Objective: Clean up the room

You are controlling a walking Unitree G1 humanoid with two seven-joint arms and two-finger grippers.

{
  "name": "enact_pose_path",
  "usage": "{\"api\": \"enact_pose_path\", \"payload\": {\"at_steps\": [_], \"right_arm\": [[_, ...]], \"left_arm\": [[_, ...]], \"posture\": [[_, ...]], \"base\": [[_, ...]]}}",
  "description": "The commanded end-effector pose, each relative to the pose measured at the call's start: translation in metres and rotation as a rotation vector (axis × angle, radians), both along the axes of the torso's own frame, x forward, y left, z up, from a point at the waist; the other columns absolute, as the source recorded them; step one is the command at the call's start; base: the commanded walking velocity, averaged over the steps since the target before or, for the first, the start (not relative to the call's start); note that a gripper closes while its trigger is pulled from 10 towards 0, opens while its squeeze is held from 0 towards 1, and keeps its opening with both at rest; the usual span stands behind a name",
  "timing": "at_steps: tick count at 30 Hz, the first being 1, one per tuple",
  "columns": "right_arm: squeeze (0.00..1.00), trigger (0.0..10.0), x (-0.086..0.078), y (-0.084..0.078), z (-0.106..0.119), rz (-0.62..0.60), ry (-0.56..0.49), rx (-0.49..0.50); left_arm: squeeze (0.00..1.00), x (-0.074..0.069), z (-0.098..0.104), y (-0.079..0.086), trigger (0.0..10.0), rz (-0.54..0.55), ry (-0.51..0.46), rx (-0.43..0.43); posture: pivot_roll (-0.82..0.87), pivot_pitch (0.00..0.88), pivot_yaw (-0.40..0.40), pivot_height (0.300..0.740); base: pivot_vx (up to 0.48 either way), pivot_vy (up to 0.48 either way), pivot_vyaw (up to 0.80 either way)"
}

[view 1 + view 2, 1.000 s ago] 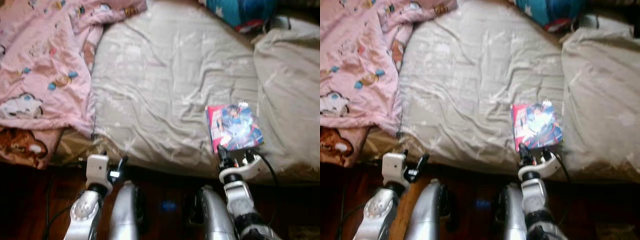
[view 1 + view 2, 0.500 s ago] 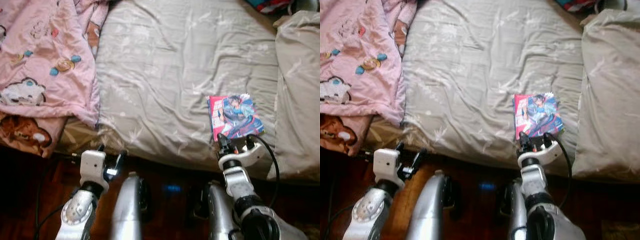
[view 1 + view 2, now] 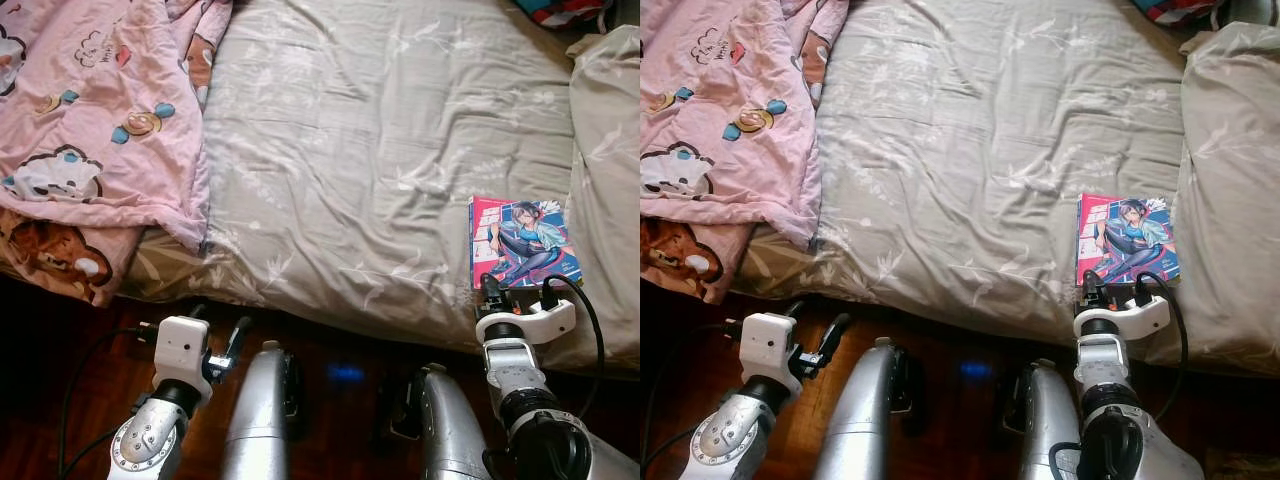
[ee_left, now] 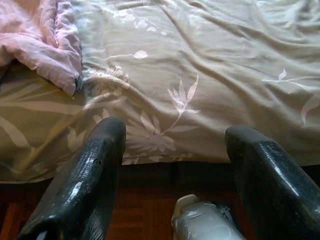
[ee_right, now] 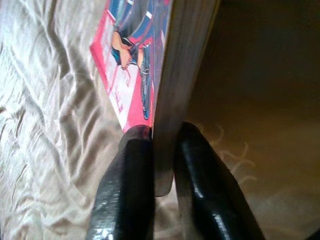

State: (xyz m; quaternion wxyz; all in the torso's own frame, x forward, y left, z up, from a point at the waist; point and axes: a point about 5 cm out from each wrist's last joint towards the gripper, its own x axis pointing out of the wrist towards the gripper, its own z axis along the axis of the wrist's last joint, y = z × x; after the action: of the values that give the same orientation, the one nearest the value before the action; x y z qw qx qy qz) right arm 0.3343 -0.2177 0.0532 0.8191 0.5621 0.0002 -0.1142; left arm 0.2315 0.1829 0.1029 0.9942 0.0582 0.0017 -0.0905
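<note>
Pick-up step — right gripper (image 5: 162,165) clamped on comic book's (image 3: 517,240) near edge, lower right of frame on the grey bedsheet (image 3: 380,150). Left gripper (image 4: 175,170) open, idle lower left. Next, probably: lift clear — kept level.

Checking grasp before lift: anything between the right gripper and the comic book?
Nothing visible. The right gripper is shut on the comic book, one finger on each side of its near edge at the mattress border. The left gripper hangs open over the floor, apart from it.
</note>
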Motion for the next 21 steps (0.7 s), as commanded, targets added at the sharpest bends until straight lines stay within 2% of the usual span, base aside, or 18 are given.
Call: {"api": "enact_pose_path", "payload": {"at_steps": [1,8,15,16,21], "right_arm": [[1.0,10.0,-0.017,0.004,-0.024,-0.015,0.087,0.041],[1.0,10.0,-0.02,0.001,-0.027,-0.025,0.096,0.042],[1.0,10.0,-0.021,-0.01,-0.024,-0.074,0.088,0.036],[0.0,10.0,-0.021,-0.011,-0.024,-0.079,0.08,0.034],[0.0,10.0,-0.024,-0.009,-0.027,-0.082,0.079,0.037]], "left_arm": [[0.0,-0.007,-0.007,0.003,10.0,0.006,0.048,0.011],[0.0,-0.006,-0.004,0.002,10.0,-0.005,0.046,0.02],[0.0,-0.008,-0.005,0.0,10.0,-0.006,0.059,0.014],[0.0,-0.007,-0.005,-0.002,10.0,-0.008,0.061,0.011],[0.0,-0.003,-0.007,-0.003,10.0,-0.012,0.063,0.007]], "posture": [[0.29,0.579,0.107,0.616],[0.29,0.58,0.114,0.616],[0.29,0.584,0.114,0.616],[0.28,0.579,0.111,0.616],[0.27,0.571,0.106,0.616]], "base": [[0.0,0.0,0.0],[0.0,0.0,0.0],[0.0,0.0,0.0],[0.0,0.0,0.0],[0.0,0.0,0.0]]}}
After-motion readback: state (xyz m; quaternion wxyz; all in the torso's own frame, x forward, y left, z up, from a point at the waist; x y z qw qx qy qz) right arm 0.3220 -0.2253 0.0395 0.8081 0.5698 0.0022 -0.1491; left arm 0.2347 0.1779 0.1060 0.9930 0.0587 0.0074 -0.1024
